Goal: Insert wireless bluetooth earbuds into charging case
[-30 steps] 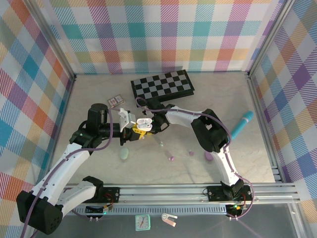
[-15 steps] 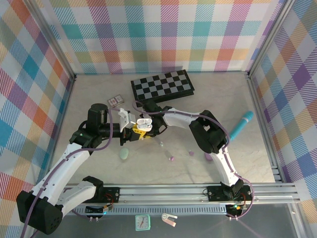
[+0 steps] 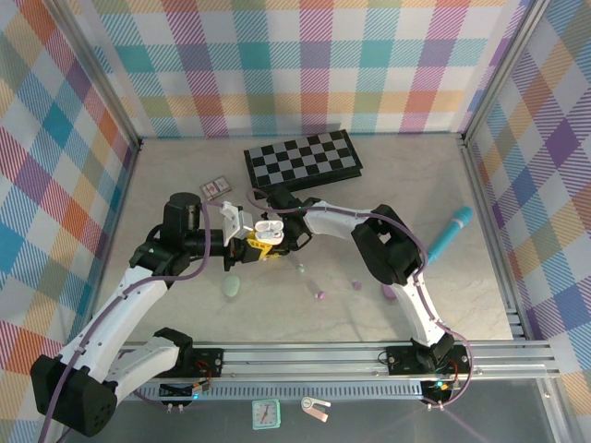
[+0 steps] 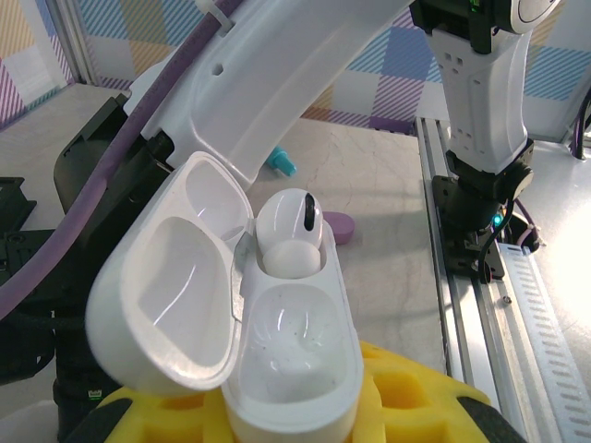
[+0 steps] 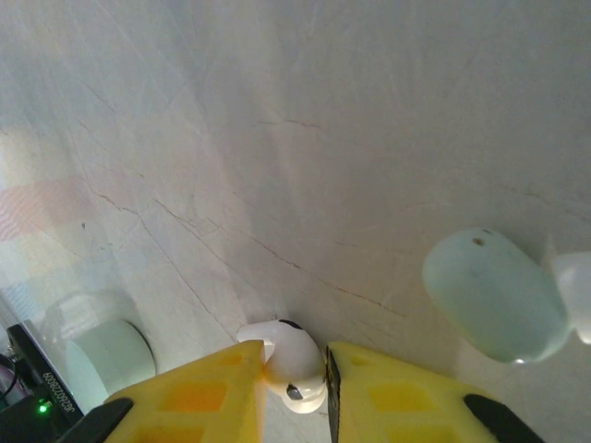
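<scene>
My left gripper (image 3: 251,242) is shut on the open white charging case (image 4: 291,369), holding it above the table with its lid (image 4: 166,295) swung to the left. One white earbud (image 4: 289,235) sits in the case's far socket and the near socket is empty. Right beside the case, my right gripper (image 3: 280,238) is part open around a second white earbud (image 5: 294,365), not yet gripped between its yellow fingers (image 5: 199,392). On the table lie a mint earbud (image 3: 300,268) and two lilac earbuds (image 3: 320,295), (image 3: 357,285).
A closed mint case (image 3: 232,287) lies below the left gripper, and shows again as the mint case (image 5: 494,307) in the right wrist view. A lilac case (image 3: 390,292) lies by the right arm. A chessboard (image 3: 303,159) lies at the back, a teal cylinder (image 3: 450,231) at the right.
The right gripper's jaws have narrowed around the white earbud, and the right arm has shifted slightly left toward the case. The left arm and case have stayed put.
</scene>
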{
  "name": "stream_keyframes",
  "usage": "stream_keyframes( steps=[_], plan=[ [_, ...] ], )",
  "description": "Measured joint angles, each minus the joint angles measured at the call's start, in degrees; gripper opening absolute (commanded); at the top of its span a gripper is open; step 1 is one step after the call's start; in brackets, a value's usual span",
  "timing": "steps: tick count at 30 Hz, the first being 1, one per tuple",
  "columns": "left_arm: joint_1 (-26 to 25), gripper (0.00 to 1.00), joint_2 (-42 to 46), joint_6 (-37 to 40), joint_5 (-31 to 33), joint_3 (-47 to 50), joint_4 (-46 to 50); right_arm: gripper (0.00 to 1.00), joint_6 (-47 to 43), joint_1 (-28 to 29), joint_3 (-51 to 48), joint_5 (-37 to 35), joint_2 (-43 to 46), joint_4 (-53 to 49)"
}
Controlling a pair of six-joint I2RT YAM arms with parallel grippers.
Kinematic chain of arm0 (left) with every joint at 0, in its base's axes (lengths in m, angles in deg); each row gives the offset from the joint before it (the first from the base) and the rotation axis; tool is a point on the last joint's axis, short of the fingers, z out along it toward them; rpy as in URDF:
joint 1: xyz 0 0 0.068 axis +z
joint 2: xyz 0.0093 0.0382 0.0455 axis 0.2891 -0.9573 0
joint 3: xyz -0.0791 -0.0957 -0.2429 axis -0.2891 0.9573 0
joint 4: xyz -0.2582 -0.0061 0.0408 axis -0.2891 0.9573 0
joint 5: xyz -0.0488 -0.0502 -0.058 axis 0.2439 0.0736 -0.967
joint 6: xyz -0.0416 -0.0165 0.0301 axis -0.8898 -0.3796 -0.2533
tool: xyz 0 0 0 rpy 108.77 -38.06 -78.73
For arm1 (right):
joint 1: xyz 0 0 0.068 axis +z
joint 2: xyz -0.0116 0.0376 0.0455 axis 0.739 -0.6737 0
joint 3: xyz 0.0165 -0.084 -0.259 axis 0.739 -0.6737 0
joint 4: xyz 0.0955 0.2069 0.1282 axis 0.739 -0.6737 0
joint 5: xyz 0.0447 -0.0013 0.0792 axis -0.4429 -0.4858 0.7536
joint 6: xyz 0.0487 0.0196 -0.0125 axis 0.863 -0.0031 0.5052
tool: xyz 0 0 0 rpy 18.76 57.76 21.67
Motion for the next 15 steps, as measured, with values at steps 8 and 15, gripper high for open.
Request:
stream_keyframes(
  steps=[8,15],
  plan=[
    [0.0,0.08,0.0,0.1,0.0,0.0,0.0,0.2,-0.3,0.2,-0.7,-1.4,0.7,0.3],
    [0.0,0.08,0.0,0.4,0.0,0.0,0.2,0.2,-1.1,-0.3,-8.5,-7.4,8.8,1.2]
  ],
)
